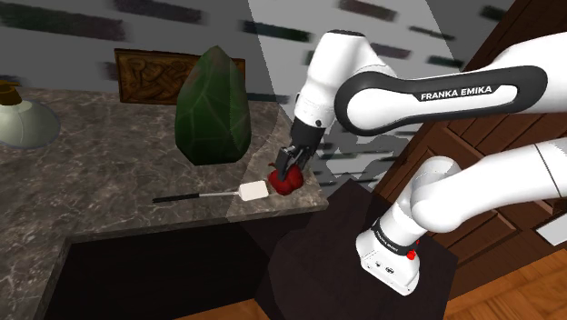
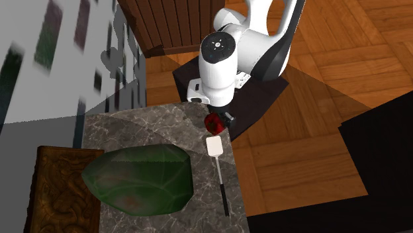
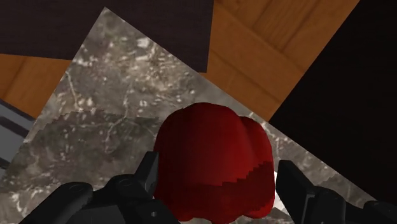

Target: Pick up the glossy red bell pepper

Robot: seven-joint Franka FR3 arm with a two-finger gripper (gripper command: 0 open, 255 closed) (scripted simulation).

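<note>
The dark red bell pepper [image 1: 289,183] [image 2: 213,123] sits on the marble counter [image 1: 91,195], right at its corner nearest the stand. My black gripper [image 1: 291,168] [image 2: 220,119] is lowered over it. In the wrist view the pepper [image 3: 210,146] lies between the two fingers of the gripper [image 3: 219,170]. The fingers stand wide apart. One finger [image 3: 147,173] lies against the pepper's side. The other [image 3: 294,186] shows a thin strip of counter between itself and the pepper. The pepper's underside is hidden.
A white-headed spatula [image 1: 252,191] [image 2: 214,146] with a black handle lies just beside the pepper. A big green faceted object [image 1: 214,107] [image 2: 140,179] stands behind it, and a carved wooden box [image 1: 150,75] [image 2: 56,192] farther back. The dark stand [image 1: 363,245] adjoins the counter's corner.
</note>
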